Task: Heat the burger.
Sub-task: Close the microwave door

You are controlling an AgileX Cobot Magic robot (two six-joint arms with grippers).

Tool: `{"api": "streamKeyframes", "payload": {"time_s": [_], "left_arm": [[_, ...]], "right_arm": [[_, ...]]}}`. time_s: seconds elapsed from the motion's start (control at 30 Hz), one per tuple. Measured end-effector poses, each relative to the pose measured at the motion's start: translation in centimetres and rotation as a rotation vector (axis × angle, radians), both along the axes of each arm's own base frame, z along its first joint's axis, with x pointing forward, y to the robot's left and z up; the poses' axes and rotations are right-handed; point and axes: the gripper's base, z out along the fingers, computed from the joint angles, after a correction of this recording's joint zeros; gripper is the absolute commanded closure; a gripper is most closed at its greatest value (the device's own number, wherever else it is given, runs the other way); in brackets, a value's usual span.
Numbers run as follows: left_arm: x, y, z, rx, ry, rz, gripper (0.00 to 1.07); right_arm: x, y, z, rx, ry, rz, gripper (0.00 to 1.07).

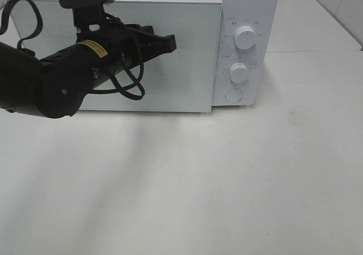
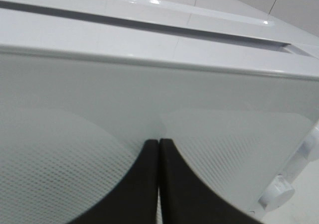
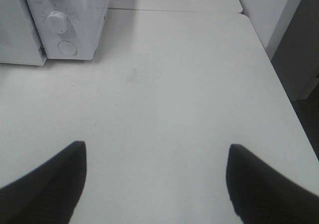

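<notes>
The burger is not in view in any frame. A white microwave (image 1: 244, 17) stands at the back of the table with its mirrored door (image 1: 187, 56) slightly ajar. My left gripper (image 1: 172, 42) is shut and empty, its tips held against or just in front of the door's upper middle. In the left wrist view the two black fingertips (image 2: 144, 159) press together before the door glass (image 2: 75, 114). My right gripper (image 3: 154, 184) is open and empty above the bare table, out of the exterior high view. The microwave's corner (image 3: 70, 15) shows far ahead of it.
Two white dials, an upper one (image 1: 245, 37) and a lower one (image 1: 239, 72), and a round button (image 1: 233, 95) sit on the microwave's right panel. The white table (image 1: 198, 181) spreads in front. Its right edge (image 3: 279, 79) drops off beside a dark object.
</notes>
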Motion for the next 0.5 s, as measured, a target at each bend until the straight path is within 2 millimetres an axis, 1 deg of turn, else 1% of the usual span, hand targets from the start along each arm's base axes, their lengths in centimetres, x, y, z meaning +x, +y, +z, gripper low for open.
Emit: {"api": "streamKeyframes", "payload": {"time_s": [0.03,0.07,0.13,0.17,0.2,0.27,0.3,0.33,0.4,0.43,0.5], "left_arm": [[0.3,-0.6,-0.2,0.006,0.008,-0.01,1.07],[0.3,-0.6,-0.2,0.006,0.008,-0.01,1.07],[0.6,-1.5,-0.5,0.016,0.023,-0.03,1.07],[0.6,-1.5,-0.5,0.016,0.023,-0.03,1.07],[0.9,-2.0,-0.5,0.017,0.025,-0.04,1.07],[1.0,-2.3,-0.5,0.019,0.026,-0.044,1.07],[1.4,-2.8,-0.5,0.021,0.024,-0.054,1.07],[1.4,-2.8,-0.5,0.021,0.024,-0.054,1.07],[1.7,-3.5,-0.6,0.027,0.029,-0.071,1.07],[1.7,-3.5,-0.6,0.027,0.029,-0.071,1.07],[2.3,-4.1,-0.6,0.023,0.02,-0.061,1.07]], "right_arm": [[0.0,0.0,0.0,0.0,0.0,0.0,0.32],[0.0,0.0,0.0,0.0,0.0,0.0,0.32],[0.0,0.0,0.0,0.0,0.0,0.0,0.32],[0.0,0.0,0.0,0.0,0.0,0.0,0.32],[0.0,0.0,0.0,0.0,0.0,0.0,0.32],[0.0,0.0,0.0,0.0,0.0,0.0,0.32],[0.0,0.0,0.0,0.0,0.0,0.0,0.32],[0.0,0.0,0.0,0.0,0.0,0.0,0.32],[0.0,0.0,0.0,0.0,0.0,0.0,0.32],[0.0,0.0,0.0,0.0,0.0,0.0,0.32],[0.0,0.0,0.0,0.0,0.0,0.0,0.32]]}}
